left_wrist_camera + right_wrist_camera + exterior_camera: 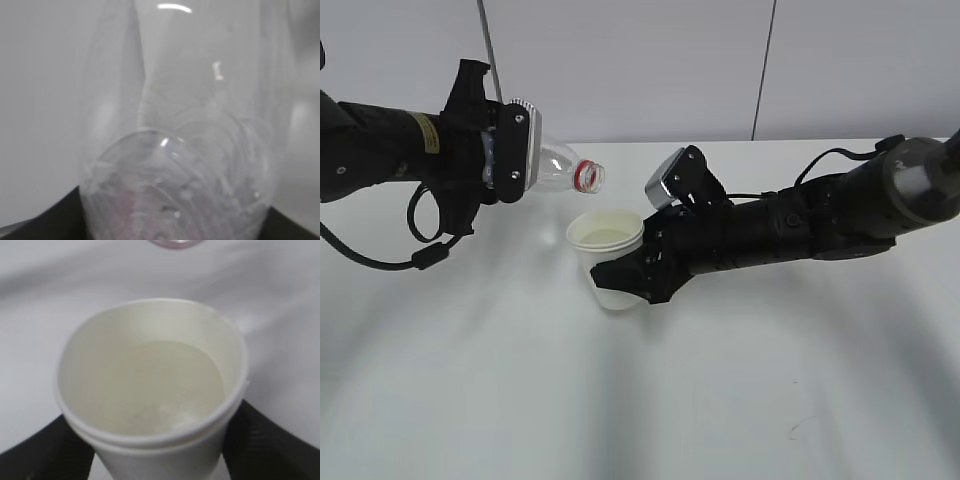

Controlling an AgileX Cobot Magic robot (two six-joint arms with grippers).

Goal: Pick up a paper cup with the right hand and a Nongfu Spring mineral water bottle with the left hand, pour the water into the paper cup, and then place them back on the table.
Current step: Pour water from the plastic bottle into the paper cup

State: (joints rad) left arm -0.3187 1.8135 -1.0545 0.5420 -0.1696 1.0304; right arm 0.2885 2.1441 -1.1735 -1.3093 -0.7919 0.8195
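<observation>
My left gripper [505, 150] is shut on the clear Nongfu Spring bottle [555, 168] and holds it tipped nearly level in the air, its open red-ringed mouth [588, 177] just above and left of the cup. The bottle fills the left wrist view [190, 150], blurred and close. My right gripper [630, 275] is shut on the white paper cup [608, 250] and holds it upright just over the white table [640, 400]. In the right wrist view the cup [150, 390] stands between the black fingers [255, 440], with water inside. The bottle's mouth [175, 242] shows at the top edge.
A small dark scuff mark [800, 430] lies on the table at the front right. The left arm's black cable [380, 260] loops down near the table at the left. A grey wall stands behind the table's far edge.
</observation>
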